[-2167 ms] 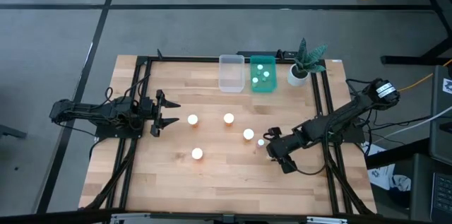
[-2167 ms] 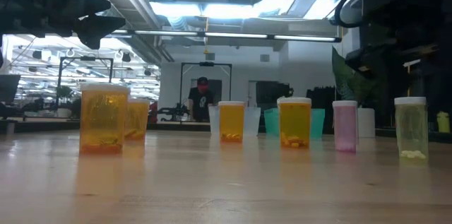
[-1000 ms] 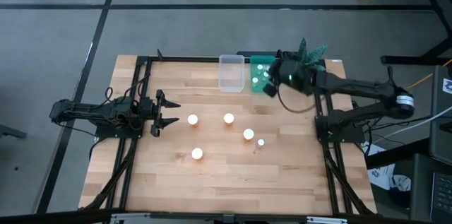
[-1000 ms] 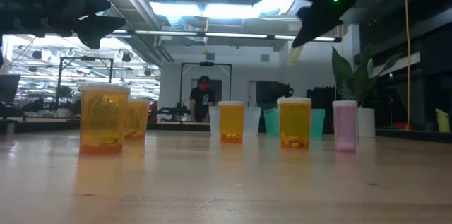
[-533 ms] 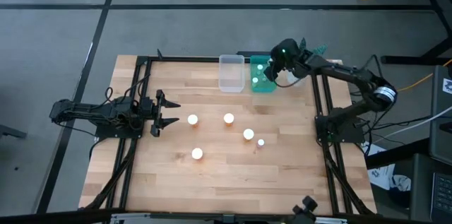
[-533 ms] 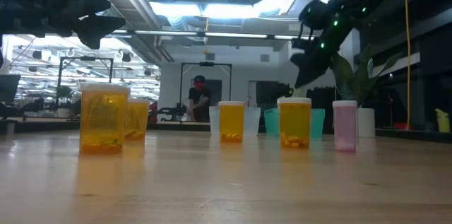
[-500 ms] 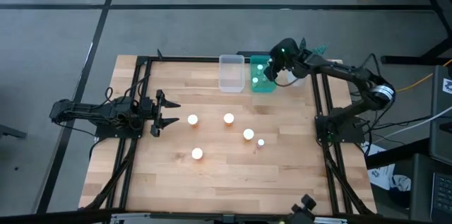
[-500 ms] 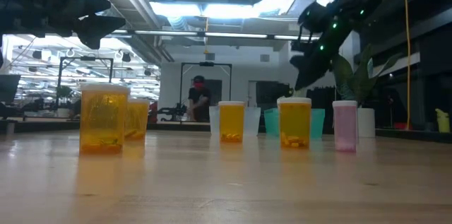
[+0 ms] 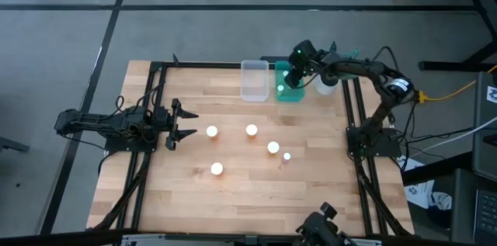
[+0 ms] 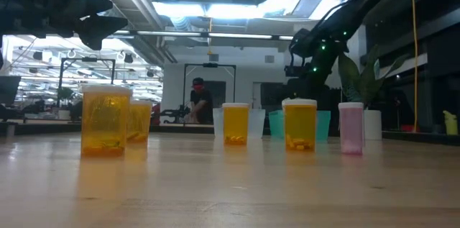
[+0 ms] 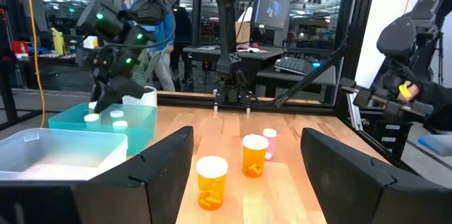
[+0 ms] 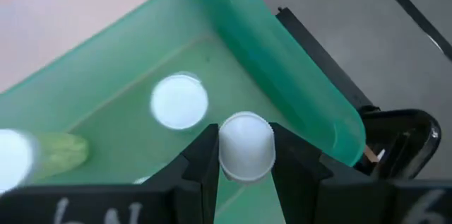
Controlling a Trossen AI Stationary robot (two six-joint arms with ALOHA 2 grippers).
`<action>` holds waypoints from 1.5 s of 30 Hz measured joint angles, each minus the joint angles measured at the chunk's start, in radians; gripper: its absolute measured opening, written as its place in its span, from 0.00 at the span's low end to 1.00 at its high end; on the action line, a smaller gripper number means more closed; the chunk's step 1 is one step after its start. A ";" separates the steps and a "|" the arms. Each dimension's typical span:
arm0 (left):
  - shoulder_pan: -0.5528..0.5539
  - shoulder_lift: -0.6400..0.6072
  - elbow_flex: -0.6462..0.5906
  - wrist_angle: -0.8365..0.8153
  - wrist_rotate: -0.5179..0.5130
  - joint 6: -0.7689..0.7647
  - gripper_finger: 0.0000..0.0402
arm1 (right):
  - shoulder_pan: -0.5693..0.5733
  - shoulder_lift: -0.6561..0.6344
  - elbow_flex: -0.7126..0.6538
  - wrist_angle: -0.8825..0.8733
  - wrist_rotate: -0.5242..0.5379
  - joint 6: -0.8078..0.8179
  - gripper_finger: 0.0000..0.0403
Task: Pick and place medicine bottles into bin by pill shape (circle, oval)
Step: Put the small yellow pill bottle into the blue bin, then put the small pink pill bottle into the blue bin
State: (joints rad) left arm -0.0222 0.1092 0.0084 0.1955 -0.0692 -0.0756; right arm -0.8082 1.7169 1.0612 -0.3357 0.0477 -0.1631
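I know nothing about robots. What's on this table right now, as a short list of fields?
Right gripper: shut on a white-capped bottle, held over the teal bin
Left gripper: open, waiting at the table's left side
Teal bin contents: white-capped bottles already inside, all standing upright
Clear bin: beside the teal one, looks empty
Bottles on the table: four orange, one smaller pinkish
Potted plant: next to the teal bin

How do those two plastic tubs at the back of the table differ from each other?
The clear colourless plastic tub looks empty, while the translucent teal-green plastic tub holds white-capped bottles. The right gripper, shut on another white-capped bottle, hangs over the teal-green tub; nothing is above the clear one. Both are rectangular, about the same size, and stand side by side.
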 joint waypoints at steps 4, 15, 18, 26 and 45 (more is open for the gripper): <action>0.000 0.000 0.000 0.000 0.000 0.000 0.63 | -0.001 0.015 0.002 0.001 0.002 0.001 0.26; 0.000 0.000 0.000 0.000 0.000 0.000 0.63 | -0.001 0.015 0.002 0.000 0.003 0.004 0.44; 0.000 0.000 0.000 0.000 0.000 0.000 0.63 | -0.001 0.015 0.002 0.000 0.003 0.004 0.47; 0.000 0.000 0.000 0.000 0.000 0.000 0.63 | 0.000 -0.023 0.002 -0.004 0.003 0.003 0.49; 0.000 0.000 0.000 0.000 0.000 0.000 0.63 | 0.331 -0.488 -0.130 -0.284 -0.267 0.229 0.50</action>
State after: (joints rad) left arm -0.0219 0.1093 0.0085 0.1951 -0.0692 -0.0757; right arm -0.4770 1.2290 0.9309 -0.6192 -0.2194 0.0664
